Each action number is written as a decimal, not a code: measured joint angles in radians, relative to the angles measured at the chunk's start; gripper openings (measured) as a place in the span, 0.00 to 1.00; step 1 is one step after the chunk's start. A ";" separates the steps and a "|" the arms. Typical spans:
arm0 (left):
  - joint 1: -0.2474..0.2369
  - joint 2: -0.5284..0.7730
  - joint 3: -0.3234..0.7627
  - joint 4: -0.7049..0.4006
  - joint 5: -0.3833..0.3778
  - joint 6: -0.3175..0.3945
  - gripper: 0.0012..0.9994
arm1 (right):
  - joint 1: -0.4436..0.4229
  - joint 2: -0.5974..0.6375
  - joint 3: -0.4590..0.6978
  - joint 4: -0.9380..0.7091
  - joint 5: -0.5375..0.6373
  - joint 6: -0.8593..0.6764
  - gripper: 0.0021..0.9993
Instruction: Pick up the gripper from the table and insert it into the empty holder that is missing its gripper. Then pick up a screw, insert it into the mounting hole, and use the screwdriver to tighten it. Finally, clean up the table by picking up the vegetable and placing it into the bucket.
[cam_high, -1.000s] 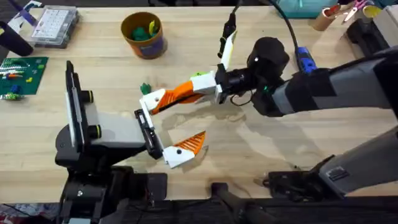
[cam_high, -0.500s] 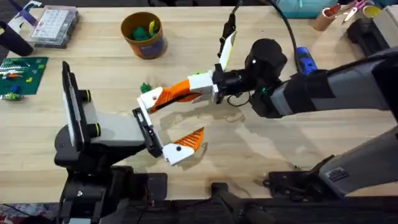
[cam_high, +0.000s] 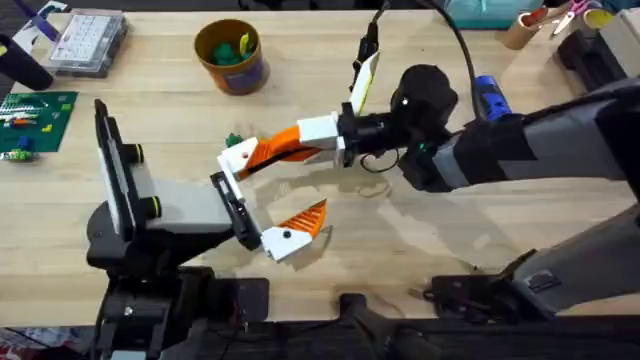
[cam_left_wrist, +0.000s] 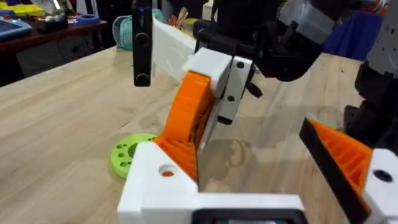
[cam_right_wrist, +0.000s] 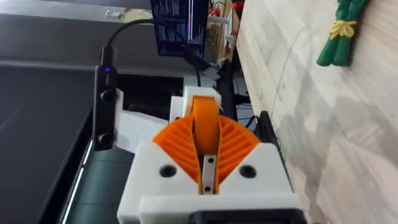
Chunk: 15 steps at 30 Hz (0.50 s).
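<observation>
My left gripper (cam_high: 280, 188) is open; one side bears an orange ribbed finger on a white base (cam_high: 300, 222), the other is the white holder (cam_high: 238, 160). The loose orange gripper (cam_high: 262, 155) sits slanted against that holder, and my right gripper (cam_high: 290, 143) is shut on it. In the left wrist view the gripper (cam_left_wrist: 189, 118) rises from the holder (cam_left_wrist: 155, 186), and orange shows through the mounting hole (cam_left_wrist: 166, 171). The right wrist view has my orange pads (cam_right_wrist: 177, 143) clamped on the gripper (cam_right_wrist: 205, 124). The dark-green vegetable (cam_high: 236, 140) (cam_right_wrist: 341, 31) lies on the table just beyond the holder. The bucket (cam_high: 231, 58) stands at the back left.
A clear parts box (cam_high: 88, 40) and a green board (cam_high: 35, 112) lie at the far left. A blue-handled tool (cam_high: 487, 95) rests behind my right arm. A lime-green disc (cam_left_wrist: 130, 152) lies on the table beside the holder. A black cable curves over the back of the table.
Both grippers, joined at the orange piece, have drifted slightly left. The left arm's upright part has also shifted left.
</observation>
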 joint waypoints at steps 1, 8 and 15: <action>0.000 0.000 0.000 0.000 0.000 0.000 0.99 | 0.001 0.000 0.000 0.000 0.002 0.000 0.11; -0.008 0.000 0.000 -0.008 0.058 0.000 0.99 | 0.021 0.000 0.000 -0.003 0.031 0.000 0.16; -0.009 0.000 0.000 -0.009 0.066 0.001 0.99 | 0.021 0.000 0.000 -0.008 0.035 -0.001 0.21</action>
